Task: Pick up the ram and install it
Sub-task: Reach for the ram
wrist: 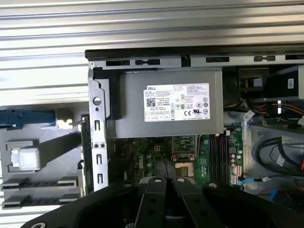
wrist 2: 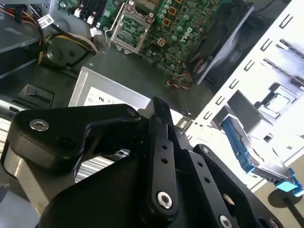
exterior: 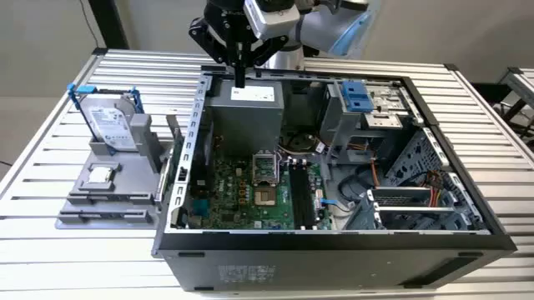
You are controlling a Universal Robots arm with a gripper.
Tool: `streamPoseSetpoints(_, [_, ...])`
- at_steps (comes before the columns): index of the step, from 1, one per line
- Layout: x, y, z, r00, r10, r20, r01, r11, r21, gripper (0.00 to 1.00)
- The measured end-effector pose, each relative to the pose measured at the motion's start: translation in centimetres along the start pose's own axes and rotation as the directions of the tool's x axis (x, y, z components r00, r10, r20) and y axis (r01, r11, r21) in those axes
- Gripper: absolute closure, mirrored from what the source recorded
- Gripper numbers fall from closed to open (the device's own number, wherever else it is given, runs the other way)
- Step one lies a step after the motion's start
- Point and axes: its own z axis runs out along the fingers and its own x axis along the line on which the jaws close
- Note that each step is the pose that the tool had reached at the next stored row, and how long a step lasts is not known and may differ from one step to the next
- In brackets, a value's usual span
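An open computer case (exterior: 334,262) lies on a slatted metal desk (exterior: 42,169). Inside it, a grey power supply (exterior: 246,115) sits beside a green motherboard (exterior: 250,187). To the exterior view's left, a grey holder (exterior: 100,200) carries an upright hard drive (exterior: 112,125) and a square processor chip (exterior: 100,175).

Black claw (exterior: 240,78) — silver screws (wrist 2: 164,200), silver-grey arm (exterior: 311,25), pale-blue joint cap (exterior: 352,32)
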Motion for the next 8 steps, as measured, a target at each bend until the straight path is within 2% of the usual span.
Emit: streamPoseSetpoints(8, [0.00, 0.00, 0.00, 1.0000, 0.000, -0.0001, 0.000, 1.0000, -0.0008, 1.00])
